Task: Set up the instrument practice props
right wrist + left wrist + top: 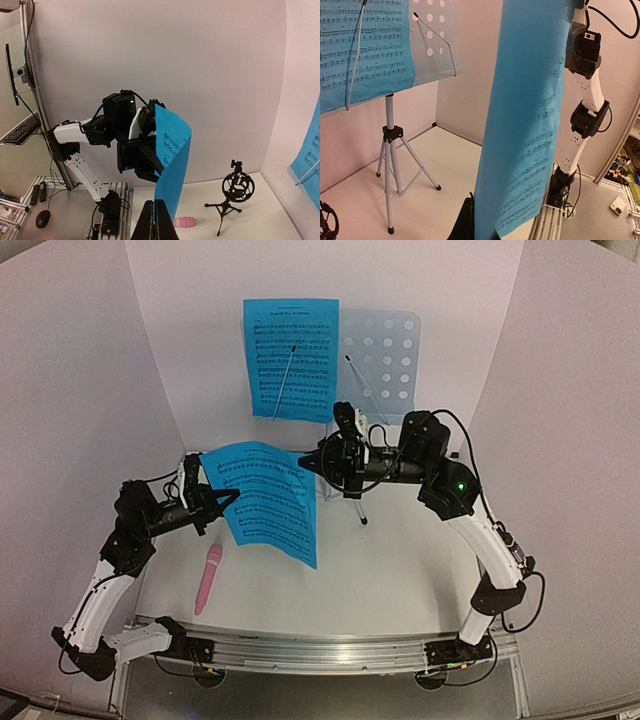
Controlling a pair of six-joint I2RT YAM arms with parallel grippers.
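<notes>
One bright-blue sheet-music page (290, 358) rests on the left half of the pale-blue perforated music stand (385, 365) at the back, under a wire retainer. The second page (265, 502) hangs in the air between both arms. My left gripper (230, 500) is shut on its left edge, and the page (525, 115) stretches sideways from those jaws. My right gripper (156, 202) is shut on the opposite corner. The pink microphone (209, 578) lies on the table near the left arm. The black mic stand (235, 192) stands upright, its ring mount holding nothing.
The music stand's silver tripod (390, 160) stands on the white tabletop close to the middle of the back edge. White walls enclose the table on three sides. An aluminium rail (320, 650) with both arm bases runs along the near edge.
</notes>
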